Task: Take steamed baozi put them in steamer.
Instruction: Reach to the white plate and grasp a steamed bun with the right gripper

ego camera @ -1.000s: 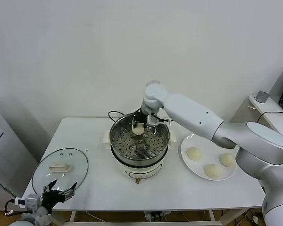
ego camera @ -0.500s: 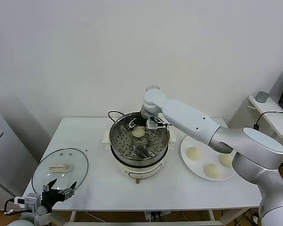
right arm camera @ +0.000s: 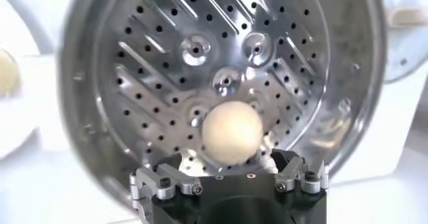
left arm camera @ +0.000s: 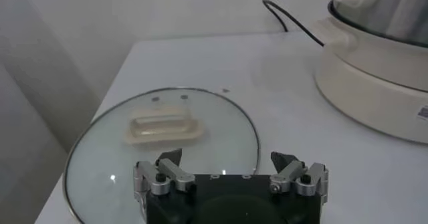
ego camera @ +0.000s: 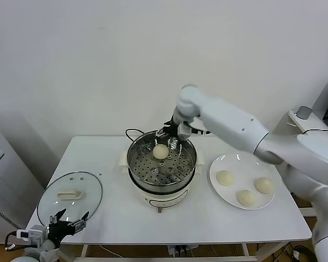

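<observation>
Right tool [ego camera: 172, 132] open above steamer [ego camera: 162, 186]

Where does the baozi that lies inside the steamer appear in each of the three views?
Head view: the baozi lies on the perforated tray at the far side of the steamer, just below the open right gripper.
Left wrist view: not in it; only the steamer's outside shows.
Right wrist view: baozi at lower centre.
Shared landmark: the steamer.
</observation>
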